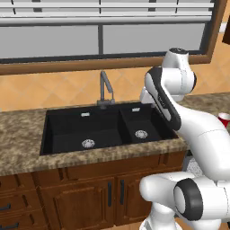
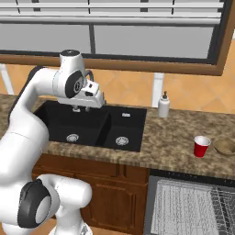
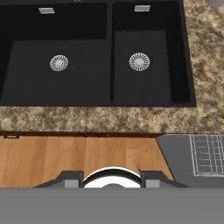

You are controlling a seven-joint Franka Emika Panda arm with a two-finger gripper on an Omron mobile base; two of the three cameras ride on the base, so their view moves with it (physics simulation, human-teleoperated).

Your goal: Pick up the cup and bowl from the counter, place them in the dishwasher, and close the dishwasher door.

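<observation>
Gripper (image 2: 81, 109) empty, jaws part open, hovering above your sink (image 2: 59, 120); cup (image 2: 201, 146) sits well right along counter (image 2: 174, 137).

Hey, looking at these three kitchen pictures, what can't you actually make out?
- cup: cut off by the left base view's right edge.
- bowl: cut by the right base view's edge; contents unreadable.
- dishwasher: right base view's bottom edge crops the rack; door extent unclear.

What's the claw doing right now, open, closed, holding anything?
Claw: open and holding nothing, hanging above the sink; cup and bowl sit on the counter.
</observation>
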